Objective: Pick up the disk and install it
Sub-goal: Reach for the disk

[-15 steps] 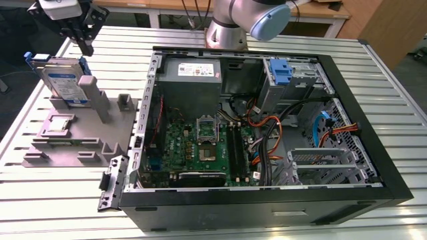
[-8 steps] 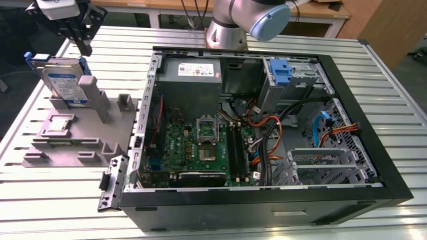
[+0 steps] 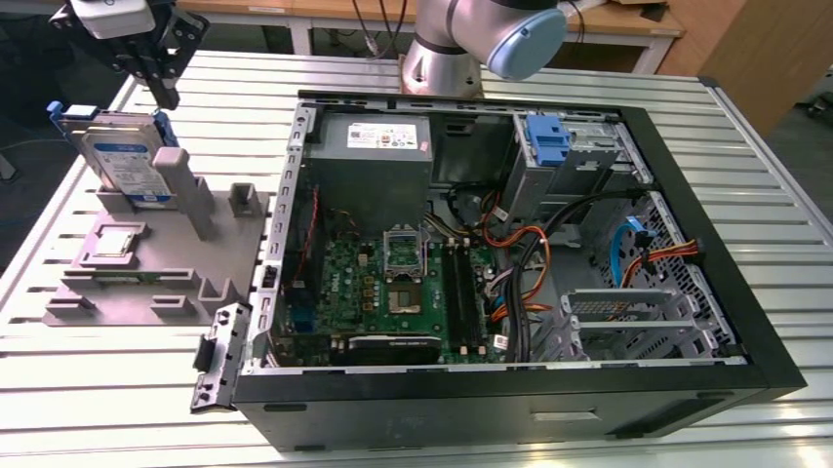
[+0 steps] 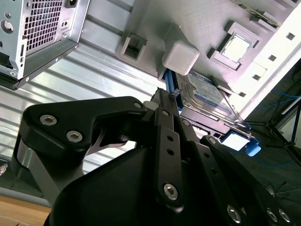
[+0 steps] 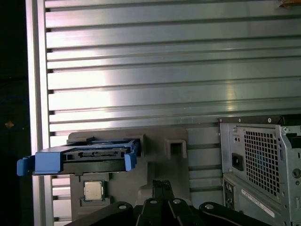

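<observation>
Disk (image 3: 127,156), a hard drive in a blue bracket, upright on edge in a slot of the grey fixture (image 3: 143,283). White-and-blue label facing the camera in the exterior view. Fixture on the slatted metal table (image 3: 117,390), at the exterior view's left of the open computer case (image 3: 521,385), just beside it. Processor chip (image 3: 115,242) flat in a fixture pocket in front of the disk.

Gripper (image 3: 170,100) pointing down, just above the disk's top edge, at the end nearer the case. Jaws pressed together or nearly so, gripping nothing. Cannot tell whether the tips touch the blue bracket.

Same disk (image 5: 94,157) seen from the connector edge in the first wrist view, chip (image 5: 93,190) beside it, black fingers (image 5: 157,188) close together.

Inside the case: motherboard (image 3: 390,283), grey power supply (image 3: 371,146), blue latch (image 3: 547,141) on the metal bay, metal drive cage (image 3: 625,317) near the front corner.
</observation>
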